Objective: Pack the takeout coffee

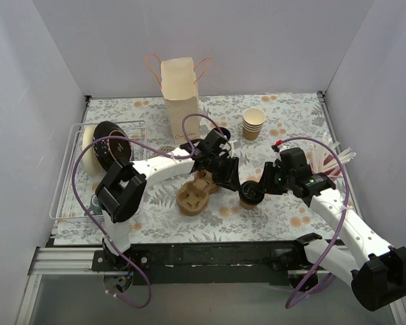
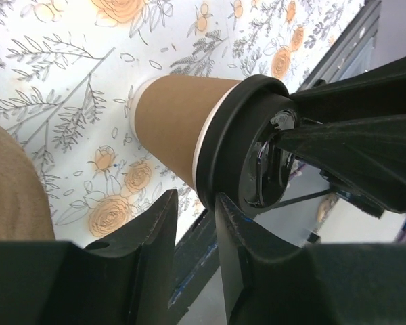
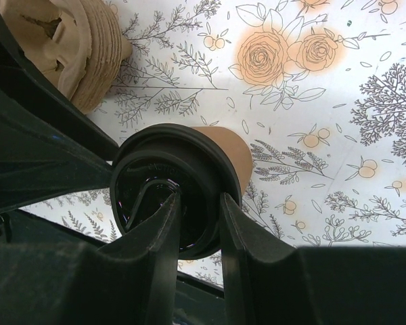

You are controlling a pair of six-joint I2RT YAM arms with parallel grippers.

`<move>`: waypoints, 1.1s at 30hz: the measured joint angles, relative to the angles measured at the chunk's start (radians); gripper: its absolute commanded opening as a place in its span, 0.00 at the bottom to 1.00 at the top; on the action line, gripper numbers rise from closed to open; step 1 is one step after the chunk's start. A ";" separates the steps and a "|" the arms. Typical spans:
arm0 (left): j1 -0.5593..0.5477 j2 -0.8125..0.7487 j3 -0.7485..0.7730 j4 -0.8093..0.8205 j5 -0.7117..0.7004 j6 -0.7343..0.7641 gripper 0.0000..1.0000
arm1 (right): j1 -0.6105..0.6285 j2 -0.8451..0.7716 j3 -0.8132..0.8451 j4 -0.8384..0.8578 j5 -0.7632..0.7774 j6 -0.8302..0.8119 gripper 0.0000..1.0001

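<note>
**Both claws at the lid, coffee on the cloth beside the carrier**

We find the takeout coffee (image 1: pixel 250 196) on the floral cloth (image 1: pixel 291 115) near the front middle of the table. It is just right of the brown cup carrier (image 1: pixel 195 194) and sits in none of its wells. Its tan paper body is capped by a black lid (image 3: pixel 149 169).

The right claw (image 3: pixel 199 203) comes in from the right and pinches the raised rim of that lid. In the left wrist view, one of its fingers (image 2: pixel 338 145) dips into the lid's recess and the other lies outside the edge.

The left claw (image 2: pixel 196 203) reaches in from the carrier's side, its fingers set a narrow gap apart with the lid's lower edge right at the mouth of that gap. We cannot tell whether it grips the lid or only frames it.

At the back, a cream paper bag (image 1: pixel 181 91) with pink handles stands upright, and we cannot see into it. To its right, a stack of paper cups (image 1: pixel 254 124) stands nested and lidless. At the left, a wire basket (image 1: pixel 62 196) holds a dark round stack (image 1: pixel 111 147) with a pale edge, and we cannot make out what it is. Pale straws (image 1: pixel 335 159) lie at the right edge.
</note>
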 measured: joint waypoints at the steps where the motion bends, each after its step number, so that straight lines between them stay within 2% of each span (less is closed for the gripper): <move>1: -0.001 0.003 -0.004 -0.004 -0.003 -0.002 0.27 | 0.000 0.000 -0.001 0.001 -0.001 0.001 0.34; 14: -0.013 -0.012 -0.052 0.008 -0.052 -0.050 0.27 | 0.000 -0.058 -0.096 0.124 -0.019 0.001 0.33; 19: -0.022 -0.022 -0.056 0.002 -0.085 -0.061 0.35 | 0.000 -0.060 -0.101 0.136 -0.020 -0.003 0.33; 22: -0.030 -0.021 -0.025 -0.048 -0.121 -0.056 0.42 | 0.000 -0.061 -0.103 0.145 -0.024 -0.024 0.33; 33: -0.033 0.001 0.141 -0.259 -0.185 -0.029 0.45 | 0.000 -0.039 -0.082 0.154 -0.077 -0.176 0.34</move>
